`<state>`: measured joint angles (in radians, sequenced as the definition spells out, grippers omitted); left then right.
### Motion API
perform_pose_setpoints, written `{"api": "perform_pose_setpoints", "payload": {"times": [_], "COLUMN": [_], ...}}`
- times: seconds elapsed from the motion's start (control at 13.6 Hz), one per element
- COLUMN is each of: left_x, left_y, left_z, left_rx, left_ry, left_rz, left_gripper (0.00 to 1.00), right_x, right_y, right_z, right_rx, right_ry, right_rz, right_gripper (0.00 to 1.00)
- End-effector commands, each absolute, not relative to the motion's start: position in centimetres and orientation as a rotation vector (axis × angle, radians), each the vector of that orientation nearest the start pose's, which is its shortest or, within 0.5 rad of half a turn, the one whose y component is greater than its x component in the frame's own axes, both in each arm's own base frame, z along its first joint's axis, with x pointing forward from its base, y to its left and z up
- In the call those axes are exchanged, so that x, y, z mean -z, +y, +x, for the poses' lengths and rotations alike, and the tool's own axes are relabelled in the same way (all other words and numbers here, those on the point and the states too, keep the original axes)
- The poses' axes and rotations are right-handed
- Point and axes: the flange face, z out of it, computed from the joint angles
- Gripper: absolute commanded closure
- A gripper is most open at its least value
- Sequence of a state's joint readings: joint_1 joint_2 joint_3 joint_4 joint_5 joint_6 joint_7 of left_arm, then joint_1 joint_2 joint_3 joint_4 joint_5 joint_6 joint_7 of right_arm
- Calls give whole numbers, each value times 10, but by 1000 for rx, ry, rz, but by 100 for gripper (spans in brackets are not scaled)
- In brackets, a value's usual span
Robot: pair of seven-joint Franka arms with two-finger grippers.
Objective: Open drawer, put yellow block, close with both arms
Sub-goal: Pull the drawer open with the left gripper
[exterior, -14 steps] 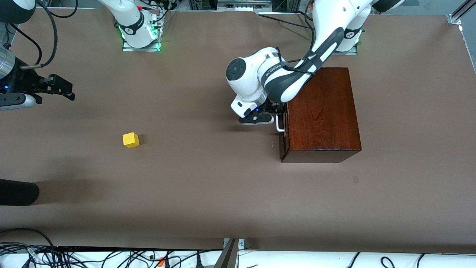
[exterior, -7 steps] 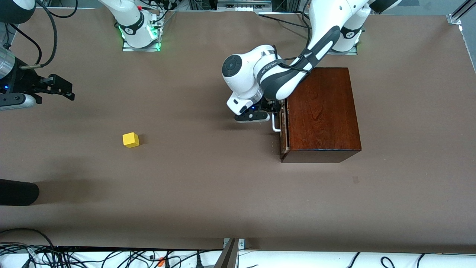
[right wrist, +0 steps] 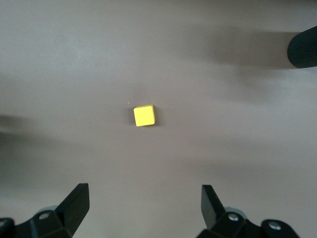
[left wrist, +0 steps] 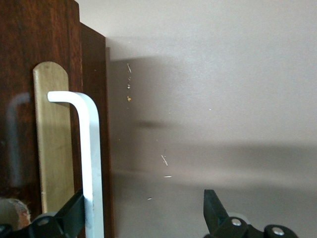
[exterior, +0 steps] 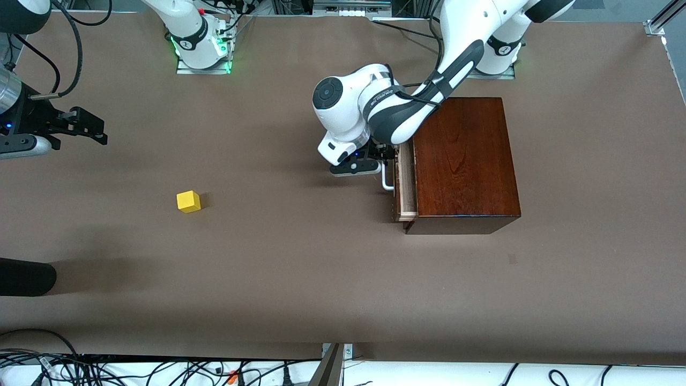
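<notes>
The dark mahogany box (exterior: 463,161) stands toward the left arm's end of the table. Its drawer (exterior: 405,185) is out a little, showing a strip of pale wood. My left gripper (exterior: 383,160) is at the white bar handle (exterior: 387,181). In the left wrist view its jaws (left wrist: 143,198) are wide apart, one finger (left wrist: 74,210) against the handle (left wrist: 91,148), the rest of the gap empty. The yellow block (exterior: 188,201) lies on the table toward the right arm's end. My right gripper (exterior: 94,130) hangs open and empty above the table, and the block (right wrist: 144,115) shows below it (right wrist: 143,191).
A dark rounded object (exterior: 27,276) lies at the table's edge at the right arm's end, nearer the front camera than the block; it also shows in the right wrist view (right wrist: 303,47). The brown table (exterior: 300,268) stretches between block and box.
My left gripper has moved toward the right arm's end with the handle, and the drawer has slid out of the box. The right arm and the block have not moved.
</notes>
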<state>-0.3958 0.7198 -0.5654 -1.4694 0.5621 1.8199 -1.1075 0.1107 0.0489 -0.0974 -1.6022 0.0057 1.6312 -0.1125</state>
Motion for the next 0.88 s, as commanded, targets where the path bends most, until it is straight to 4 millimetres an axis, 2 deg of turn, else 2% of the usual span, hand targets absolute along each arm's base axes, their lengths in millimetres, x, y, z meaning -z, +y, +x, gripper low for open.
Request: {"api": "perform_pose_setpoints", "payload": {"times": [0.0, 0.29, 0.51, 0.81], "left_x": [-283, -282, -280, -286], "left_y": [-512, -518, -526, -539], "left_z": [478, 483, 480, 481], "left_rx": [-7, -21, -21, 5], "left_ry": [-30, -72, -66, -84], "left_rz": [-2915, -2953, -2963, -3004], "left_gripper": [0, 0, 0, 0], "right_x": [-590, -594, -596, -594], "right_y": [5, 2, 3, 2], "right_z": [574, 575, 575, 575], "right_rx": [-35, -14, -6, -11], "right_ry": [-177, -170, -170, -165], "right_rz": [-3133, -3134, -3133, -3133], "right_gripper": [0, 0, 0, 0]}}
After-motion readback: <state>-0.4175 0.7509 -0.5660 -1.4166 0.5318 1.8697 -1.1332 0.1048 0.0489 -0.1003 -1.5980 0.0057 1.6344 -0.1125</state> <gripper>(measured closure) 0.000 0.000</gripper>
